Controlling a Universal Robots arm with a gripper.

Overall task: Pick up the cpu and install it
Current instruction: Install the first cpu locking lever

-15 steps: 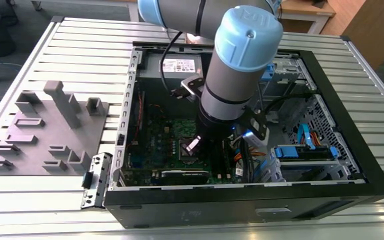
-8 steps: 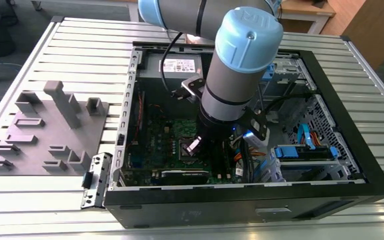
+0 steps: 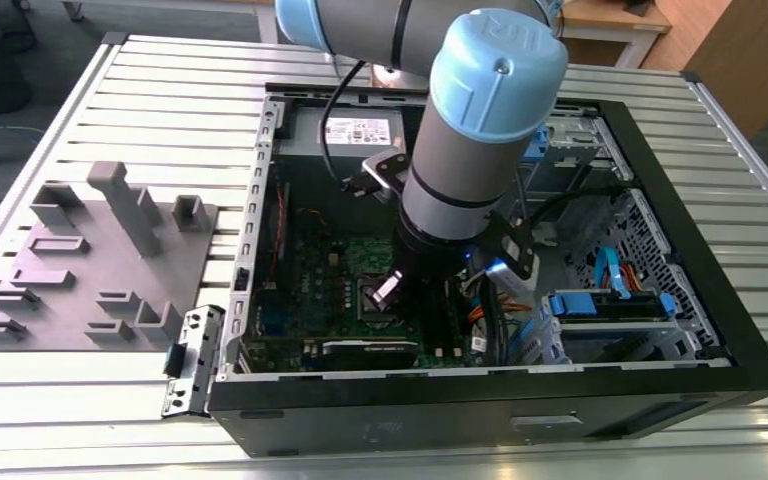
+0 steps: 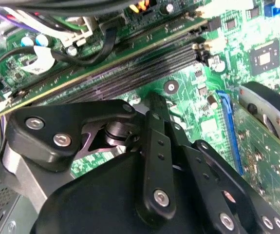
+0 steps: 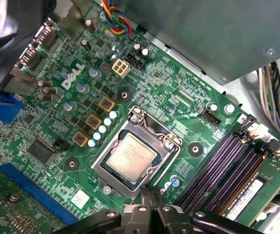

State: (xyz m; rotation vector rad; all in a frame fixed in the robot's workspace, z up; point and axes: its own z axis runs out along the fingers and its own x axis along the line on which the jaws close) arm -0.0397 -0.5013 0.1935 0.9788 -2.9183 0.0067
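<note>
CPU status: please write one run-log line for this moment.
cpu: seated in socket frame | gripper: just above board, beside socket | holding: nothing seen

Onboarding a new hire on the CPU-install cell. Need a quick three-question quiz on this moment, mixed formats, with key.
1. True or false: the cpu lies inside the silver socket frame on the green motherboard.
2. Multiple choice: in the exterior view, the grey fixture tray sits
A. inside the computer case
B. on the slatted table, off the exterior view's left of the case
C. on top of the arm
3. Fill in: in the first wrist view, the long slots beside the socket, opposite the row of capacitors, are ____ slots.

Key: 1 true; 2 B; 3 memory
</note>
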